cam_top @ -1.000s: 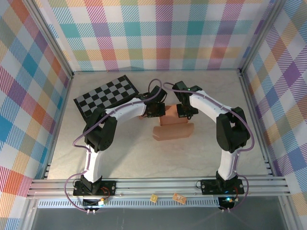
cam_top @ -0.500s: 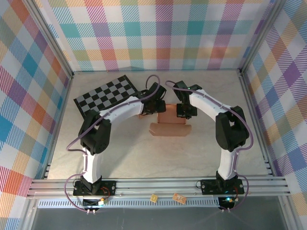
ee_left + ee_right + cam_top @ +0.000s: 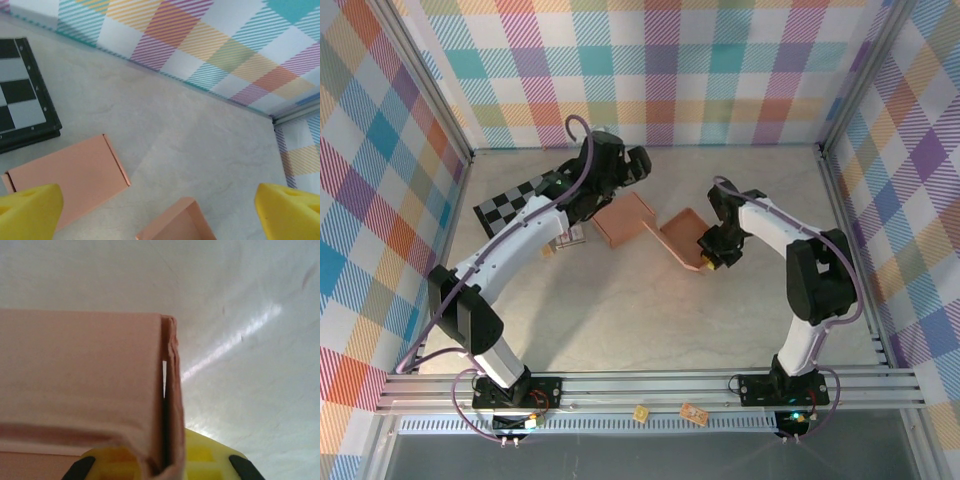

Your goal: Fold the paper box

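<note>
On the pale bench (image 3: 620, 330), the paper box (image 3: 665, 232) is lying just above the middle of the top view, with its long axis running from upper left down to lower right. Its lower right end is being gripped by the right jaws at the tip of the right arm (image 3: 770, 225). In the right wrist view these jaws are closed on an upright wall (image 3: 167, 390) of the box, which is being pinched between yellow pads (image 3: 205, 450) at the bottom edge of the frame. The left arm (image 3: 520, 245) is reaching toward the upper centre, and the left jaws are being carried wide open and gripping nothing. Their yellow fingertips (image 3: 30, 207) are showing in the two bottom corners of the left wrist view. A separate, closed paper box is lying flat at lower left, just beside the checkerboard (image 3: 20, 95), and a tray corner (image 3: 175, 225) is showing at bottom centre. The left jaws are therefore being judged nearer to the unfolded end, toward the lower right of them. The box is looking like thin salmon-pink card, only half formed: tray walls raised, lid not yet closed.
</note>
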